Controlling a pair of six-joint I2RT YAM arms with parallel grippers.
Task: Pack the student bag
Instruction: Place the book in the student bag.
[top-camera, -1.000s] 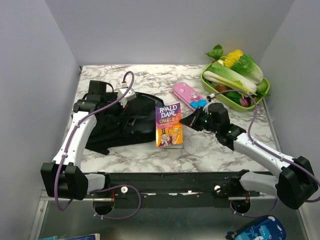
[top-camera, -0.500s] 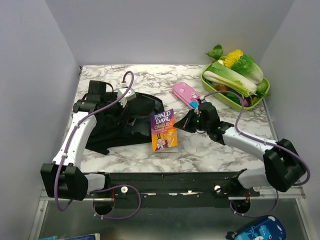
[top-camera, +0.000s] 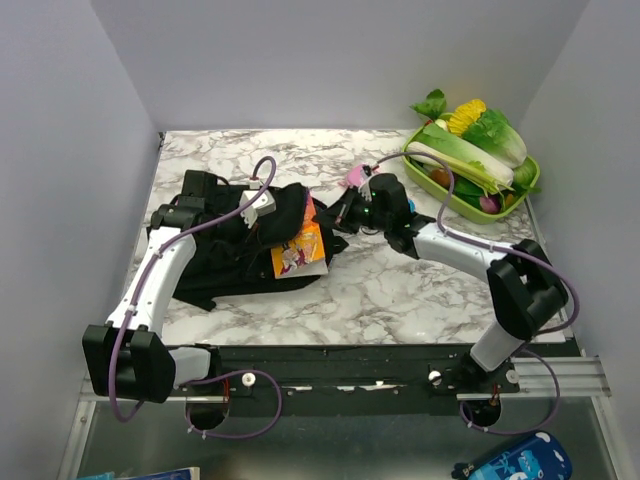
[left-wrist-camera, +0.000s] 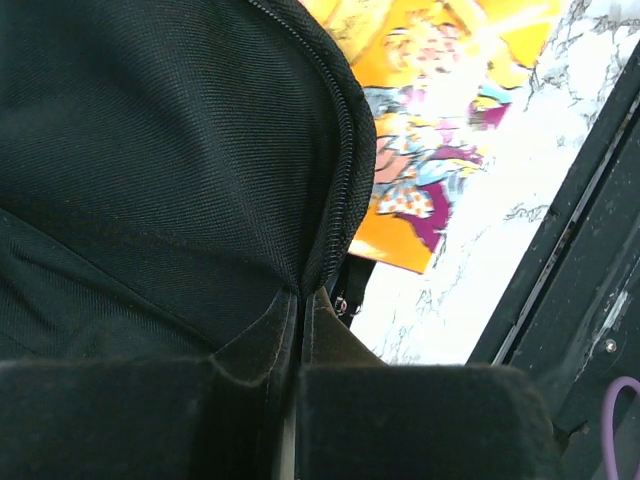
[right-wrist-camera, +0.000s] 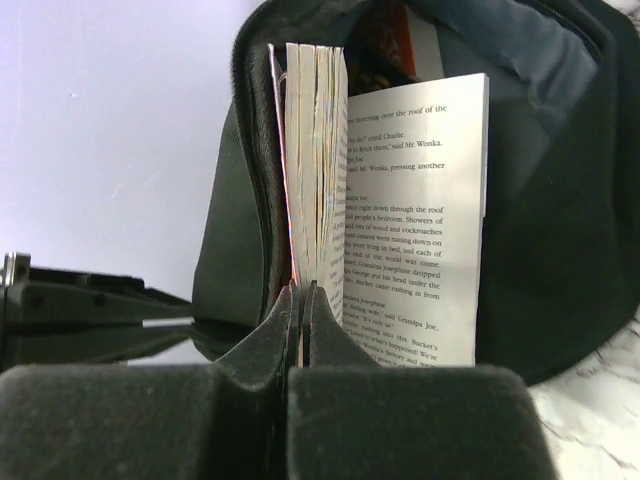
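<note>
The black student bag (top-camera: 225, 262) lies at the left of the marble table. My left gripper (top-camera: 272, 212) is shut on the bag's zippered flap edge and holds the mouth open; in the left wrist view (left-wrist-camera: 300, 300) the fingers pinch black fabric (left-wrist-camera: 170, 150). My right gripper (top-camera: 335, 218) is shut on a paperback book (top-camera: 298, 252) with an orange cover, held on edge at the bag's mouth. In the right wrist view the jaws (right-wrist-camera: 300, 295) clamp the cover and some pages, a loose text page (right-wrist-camera: 415, 220) fans out, and the bag's dark inside (right-wrist-camera: 560, 230) surrounds it.
A green tray (top-camera: 530, 185) of vegetables stands at the back right. A pink pencil case (top-camera: 356, 177) shows behind the right wrist. A black rail (top-camera: 350, 360) runs along the near edge. A blue case (top-camera: 510, 460) lies below the table.
My right gripper has carried the book left and back, from the table's middle to the bag's mouth. My left gripper has stayed nearly in place with the flap raised.
</note>
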